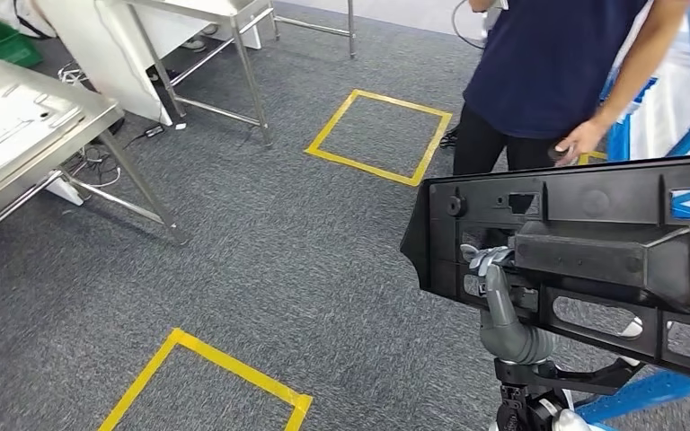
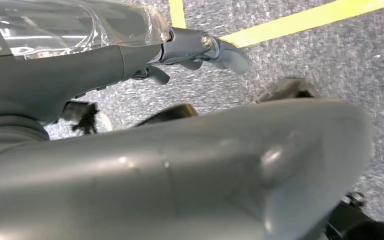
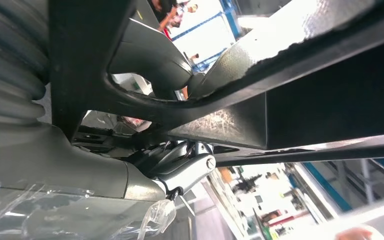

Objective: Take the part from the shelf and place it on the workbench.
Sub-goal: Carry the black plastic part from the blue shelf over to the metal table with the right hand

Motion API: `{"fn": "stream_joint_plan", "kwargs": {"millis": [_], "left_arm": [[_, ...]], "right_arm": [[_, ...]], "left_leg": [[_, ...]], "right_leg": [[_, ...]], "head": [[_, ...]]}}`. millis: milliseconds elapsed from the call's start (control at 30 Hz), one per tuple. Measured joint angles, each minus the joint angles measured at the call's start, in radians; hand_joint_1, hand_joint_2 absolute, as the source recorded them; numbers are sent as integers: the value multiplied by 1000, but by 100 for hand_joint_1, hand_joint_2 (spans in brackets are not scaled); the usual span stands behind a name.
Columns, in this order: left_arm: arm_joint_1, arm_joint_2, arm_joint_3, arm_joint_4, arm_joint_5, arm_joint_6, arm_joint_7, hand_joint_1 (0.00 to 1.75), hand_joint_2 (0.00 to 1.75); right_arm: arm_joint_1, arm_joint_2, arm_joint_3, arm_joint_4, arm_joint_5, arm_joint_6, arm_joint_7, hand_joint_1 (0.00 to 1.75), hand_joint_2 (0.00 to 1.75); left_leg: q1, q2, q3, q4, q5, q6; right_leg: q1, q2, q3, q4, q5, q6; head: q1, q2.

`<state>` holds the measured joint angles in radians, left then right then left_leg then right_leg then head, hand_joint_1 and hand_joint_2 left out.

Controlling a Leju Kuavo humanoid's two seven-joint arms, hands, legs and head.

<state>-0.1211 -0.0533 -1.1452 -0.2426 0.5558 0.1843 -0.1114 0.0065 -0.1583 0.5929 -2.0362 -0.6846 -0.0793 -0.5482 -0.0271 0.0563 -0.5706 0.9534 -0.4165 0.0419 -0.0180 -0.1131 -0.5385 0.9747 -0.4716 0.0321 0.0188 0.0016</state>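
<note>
Steel-topped metal workbench (image 1: 18,135) sits far left of the long black moulded plastic part (image 1: 584,242). Right hand (image 1: 501,301) grips the part's left end from below, carrying it clear of the floor for transfer. Left hand (image 2: 200,50) hangs loose, fingers apart, holding nothing.

Readable text: none that I can make out in any view.
Part (image 1: 593,242) in my right hand (image 1: 494,269): black moulded plastic, no label or number legible.
Floor markings: yellow tape squares (image 1: 379,135), no lettering on them.
</note>
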Motion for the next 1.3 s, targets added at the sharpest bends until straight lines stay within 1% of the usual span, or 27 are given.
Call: {"fn": "stream_joint_plan", "kwargs": {"millis": [33, 67, 100, 167, 233, 267, 300, 333, 400, 467, 533, 600, 667, 733, 767, 800, 833, 900, 967, 1000, 1033, 1067, 1133, 1200, 1233, 1267, 1300], "left_arm": [[2, 0, 0, 0, 0, 0, 0, 0, 0], [4, 0, 0, 0, 0, 0, 0, 0, 0], [5, 1, 0, 0, 0, 0, 0, 0, 0], [3, 1, 0, 0, -1, 1, 1, 0, 0], [0, 0, 0, 0, -2, 1, 3, 0, 0], [1, -1, 0, 0, -2, 1, 4, 0, 0], [1, -1, 0, 0, -2, 1, 5, 0, 0], [1, -1, 0, 0, -1, 1, 6, 0, 0], [-1, -2, 0, 0, 0, 1, 6, 0, 0], [-4, -2, 0, 0, 1, 1, 7, 0, 0], [-4, -1, 0, 0, 1, 1, 11, 0, 0], [-2, -1, 0, 0, 1, 2, 16, 0, 0], [-4, -1, 0, 0, 1, 2, 19, 0, 0], [-8, -2, 0, 0, 1, 2, 20, 0, 0], [-8, -2, 0, 0, 1, 2, 20, 0, 0], [-8, -2, 0, 0, 1, 2, 19, 0, 0], [-7, -2, 0, 0, 1, 2, 19, 0, 0], [-9, -2, 0, 0, 0, 2, 19, 0, 0], [-14, -1, 0, 0, -1, 2, 21, 0, 0], [-15, -1, 0, 0, -1, 3, 22, 0, 0], [-15, -1, 0, 0, -2, 3, 23, 0, 0], [-13, -1, 0, 0, -2, 3, 25, 0, 0], [-12, -1, 0, 0, -4, 3, 27, 0, 0], [-16, -1, 0, 0, -5, 3, 32, 0, 0], [-18, -2, -1, 0, -6, 4, 36, 0, 0], [-19, -3, -1, 0, -6, 3, 41, 0, 0], [-18, -4, -1, 0, -7, 3, 47, 0, 0]], "right_arm": [[0, 1, 0, 0, 0, 0, 0, 175, 175], [-1, 1, 0, 1, 0, 0, 0, 175, 175], [-1, 2, 0, 1, 0, 0, 0, 175, 175], [0, 2, 0, 2, 0, 1, 0, 175, 175], [5, 1, 0, 2, 0, 2, 0, 175, 175], [8, 1, 0, 2, 0, 2, 0, 175, 175], [10, 0, 0, 3, -1, 2, 0, 175, 175], [11, 0, -1, 3, -2, 2, 0, 175, 175], [11, 0, -1, 3, -3, 2, 0, 175, 175], [10, -1, -1, 3, -4, 2, -1, 175, 175], [10, -1, -1, 4, -5, 2, -2, 175, 175], [8, -1, -2, 5, -6, 2, -2, 175, 175], [8, -1, -2, 5, -6, 3, -2, 175, 175], [9, -1, -3, 6, -7, 3, -2, 175, 175], [9, -1, -3, 6, -8, 3, -1, 175, 175], [9, -1, -3, 7, -8, 3, -1, 175, 175], [9, -1, -3, 7, -9, 3, -1, 175, 175], [9, -1, -4, 7, -10, 3, 0, 175, 175], [9, -1, -6, 7, -10, 4, 0, 175, 175], [9, -1, -7, 7, -10, 4, 0, 175, 175], [9, 0, -7, 7, -10, 4, 0, 175, 175], [9, 0, -8, 7, -10, 4, 0, 175, 175], [8, 0, -10, 7, -10, 5, 0, 175, 175], [10, 0, -14, 7, -15, 4, 1, 175, 175], [12, 0, -15, 7, -18, 3, 2, 175, 175], [15, 0, -15, 7, -22, 1, 3, 175, 175], [17, -1, -16, 7, -24, 0, 4, 175, 175]], "left_leg": [[2, -12, 3, -5, 3, 4], [5, -23, 9, -11, 6, 8], [9, -35, 16, -17, 10, 13], [15, -57, 24, -22, 13, 19], [16, -84, 25, -22, 13, 22], [17, -98, 26, -21, 12, 22], [18, -114, 28, -21, 12, 21], [20, -129, 30, -19, 10, 19], [23, -158, 30, -10, 3, 9], [24, -178, 24, -3, -1, -2], [27, -192, 18, -3, -1, -8], [26, -154, 6, 23, -17, -16], [24, -92, -47, 134, -73, -24], [26, -73, -122, 279, -130, -28], [26, -71, -142, 315, -137, -27], [25, -70, -141, 308, -124, -24], [23, -65, -117, 259, -94, -19], [10, -29, -36, 102, -28, 0], [-4, 4, 11, 5, 1, 16], [-9, 5, 14, -8, 1, 20], [-10, -6, 14, -13, 3, 22], [-6, -17, 17, -19, 8, 22], [5, -39, 27, -33, 19, 24], [11, -63, 31, -37, 23, 24], [11, -75, 31, -36, 23, 25], [12, -90, 31, -36, 23, 25], [14, -105, 32, -35, 22, 24]], "right_leg": [[-1, -6, 3, -2, -3, 5], [-2, 4, 5, 3, -9, 10], [-4, 26, -1, 24, -24, 15], [-5, 86, -50, 134, -81, 19], [-3, 108, -123, 270, -131, 21], [-3, 109, -142, 297, -131, 22], [-4, 111, -140, 280, -107, 22], [-6, 116, -117, 223, -67, 24], [-12, 153, -52, 75, 4, 27], [-13, 176, -23, 9, 23, 21], [-9, 158, -22, 7, 22, 7], [-8, 138, -20, 5, 22, -6], [-6, 116, -17, 3, 21, -15], [-2, 90, -16, 3, 18, -19], [0, 77, -16, 3, 16, -21], [2, 65, -14, 3, 15, -22], [4, 53, -11, 3, 13, -22], [8, 31, -2, 2, 8, -21], [9, 11, 4, 0, 3, -16], [8, 1, 7, -2, 2, -12], [8, -9, 10, -5, 1, -7], [7, -4, 12, -4, -1, -1], [6, 43, -2, 38, -29, 9], [4, 96, -63, 163, -92, 15], [3, 104, -99, 232, -118, 18], [3, 107, -127, 278, -128, 20], [2, 108, -136, 284, -116, 22]], "head": [[0, 0], [0, 0], [0, 0], [1, 0], [1, 0], [1, 0], [1, 0], [1, 0], [1, 0], [1, 0], [1, 0], [0, 0], [0, 0], [0, 0], [0, 0], [0, 0], [0, 0], [1, 0], [2, 0], [2, 0], [2, 0], [2, 0], [2, 0], [2, 0], [3, 0], [3, 0], [3, 0]]}}
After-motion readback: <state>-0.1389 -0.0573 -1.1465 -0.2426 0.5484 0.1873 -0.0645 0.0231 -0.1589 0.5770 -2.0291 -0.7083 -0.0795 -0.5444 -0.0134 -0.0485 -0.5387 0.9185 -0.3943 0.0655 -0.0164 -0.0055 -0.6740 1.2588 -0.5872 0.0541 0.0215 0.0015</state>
